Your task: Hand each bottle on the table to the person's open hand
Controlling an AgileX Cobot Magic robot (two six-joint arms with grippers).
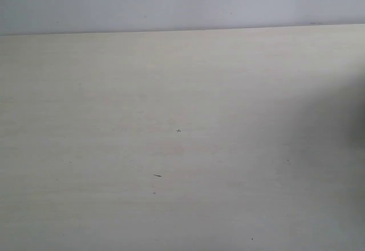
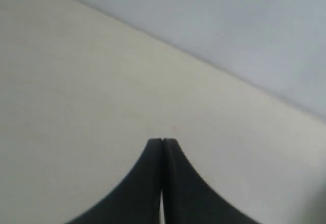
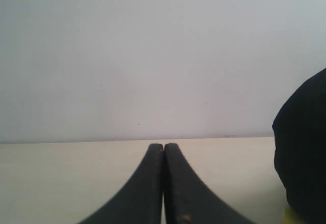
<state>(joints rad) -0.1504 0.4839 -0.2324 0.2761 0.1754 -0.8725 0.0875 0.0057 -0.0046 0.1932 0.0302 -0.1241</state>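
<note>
No bottles show in any view, and the person's open hand is out of view too. The pale beige table [image 1: 171, 91] fills the exterior view, bare but for a few tiny dark specks; neither gripper appears there. In the left wrist view my left gripper [image 2: 162, 140] is shut, its black fingers pressed together with nothing between them, over bare table [image 2: 76, 81]. My right gripper [image 3: 164, 145] is shut and empty as well, low over the table [image 3: 61, 173] and facing the wall.
A plain grey-white wall [image 1: 171, 3] rises behind the table's far edge. A large black shape [image 3: 303, 147] fills the edge of the right wrist view, with a small yellow sliver [image 3: 289, 217] under it; I cannot tell what either is. A shadow [image 1: 342, 120] darkens the table's right side.
</note>
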